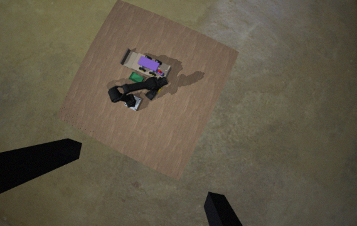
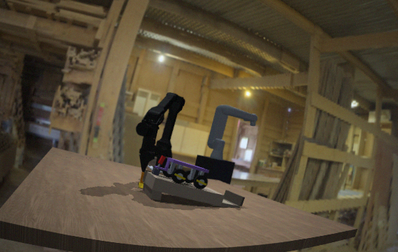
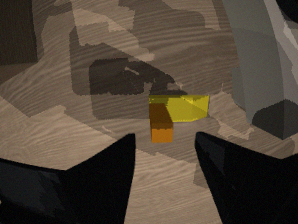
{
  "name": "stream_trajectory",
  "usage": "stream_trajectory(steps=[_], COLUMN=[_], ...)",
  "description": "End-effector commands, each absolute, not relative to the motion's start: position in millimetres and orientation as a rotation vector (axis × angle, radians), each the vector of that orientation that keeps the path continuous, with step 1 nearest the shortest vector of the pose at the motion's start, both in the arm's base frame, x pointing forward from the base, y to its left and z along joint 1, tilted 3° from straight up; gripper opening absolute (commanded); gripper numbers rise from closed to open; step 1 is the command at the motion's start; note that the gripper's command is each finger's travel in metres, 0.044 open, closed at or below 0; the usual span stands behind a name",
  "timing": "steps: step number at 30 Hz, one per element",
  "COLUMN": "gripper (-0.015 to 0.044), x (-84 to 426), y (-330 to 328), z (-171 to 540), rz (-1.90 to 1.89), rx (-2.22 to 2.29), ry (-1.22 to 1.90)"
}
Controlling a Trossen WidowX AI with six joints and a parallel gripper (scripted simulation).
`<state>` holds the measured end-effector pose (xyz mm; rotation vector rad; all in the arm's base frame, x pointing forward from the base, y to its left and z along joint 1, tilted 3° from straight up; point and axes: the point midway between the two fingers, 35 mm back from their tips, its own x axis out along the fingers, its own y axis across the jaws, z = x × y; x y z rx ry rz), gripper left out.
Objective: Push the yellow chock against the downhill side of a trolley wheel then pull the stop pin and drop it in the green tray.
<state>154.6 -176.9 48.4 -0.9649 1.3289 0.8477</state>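
Four yellow-marked black wheels carry a purple trolley [image 1: 149, 63] [image 2: 186, 164] on a pale ramp [image 1: 135, 61] [image 2: 188, 194] [image 3: 265, 60], which climbs toward the left in the exterior view. The red-headed stop pin [image 1: 160, 71] [image 2: 161, 159] stands at the trolley's uphill end. Off the ramp, the yellow chock [image 1: 160, 90] [image 2: 141, 185] [image 3: 190, 109] sits on the wooden bench [image 1: 184, 125] [image 2: 80, 217] [image 3: 165, 195], near the ramp's high end and apart from the wheels. At the wrist, its orange handle [image 3: 162, 134] appears between the outlines of the fingers, left of the ramp, with the yellow body beyond and reaching right.

A black arm [image 1: 140, 85] [image 2: 174, 112] bends over the bench, its tool [image 1: 157, 88] [image 2: 143, 168] [image 3: 165, 139] lowered toward the chock. The tool is released, its black fingers parted and gripping nothing. Between the arm's pale base plate [image 1: 137, 107] and the ramp lies the green tray [image 1: 136, 77], left of the stop pin in the top view. A dark upright board [image 1: 125, 57] [image 2: 234, 198] closes the ramp's low end, at right in the exterior view.
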Motion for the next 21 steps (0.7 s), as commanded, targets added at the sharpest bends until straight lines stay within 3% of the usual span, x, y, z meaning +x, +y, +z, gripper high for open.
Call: stream_trajectory(steps=[1, 21], gripper=[0.0190, 0.0190], x=[155, 156], y=[-175, -175], z=[40, 21], rz=[0.853, 0.853], rx=[-0.955, -0.955], ry=[1.326, 1.326])
